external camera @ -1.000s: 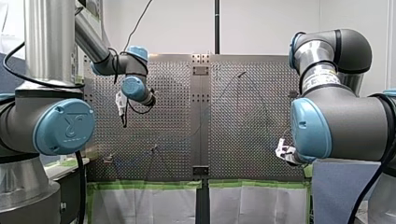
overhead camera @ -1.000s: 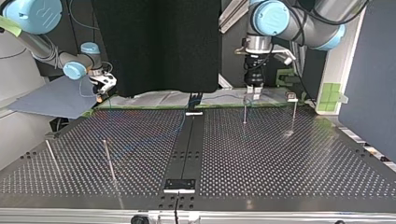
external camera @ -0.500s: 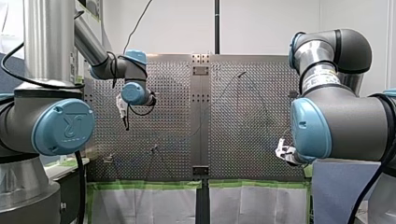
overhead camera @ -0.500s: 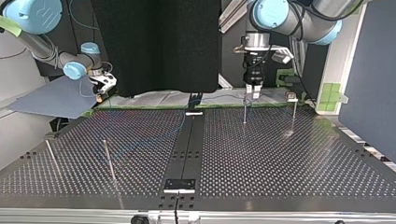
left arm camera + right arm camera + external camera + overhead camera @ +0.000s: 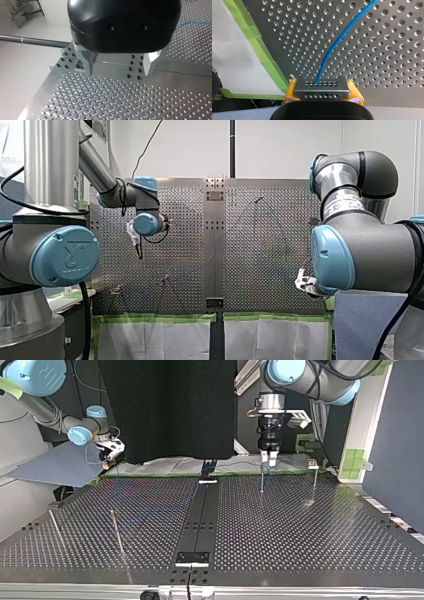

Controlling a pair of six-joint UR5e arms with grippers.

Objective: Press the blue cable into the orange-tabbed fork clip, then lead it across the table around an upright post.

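Seen from across the perforated table (image 5: 300, 535), at the upper left my right gripper (image 5: 107, 461) hangs over the table's far edge, beside a grey sheet. Its wrist camera shows its yellow pads (image 5: 290, 87) on either side of a perforated grey metal block, and the blue cable (image 5: 339, 37) runs ahead from it across the holes.

A faint blue line trails from there toward the middle of the table. At the lower left two thin posts (image 5: 116, 532) lean slightly. A black rail (image 5: 200, 515) divides the table down the centre.

Right of centre, near the top, my left gripper (image 5: 268, 459) points straight down just above an upright post (image 5: 261, 479). Its wrist camera shows its metal fingers (image 5: 88, 65) spread apart with nothing between them.

Further right, near another post, sits a small fitting (image 5: 312, 464) that may be the fork clip; its tab colour is too small to tell.

The cable looks thin, light and limp, probably with a smooth jacket. It will likely sag and slide unless it is pinched firmly and kept lightly taut. The best hold is probably close beside the stretch to be pressed in, so that the short free length stays straight
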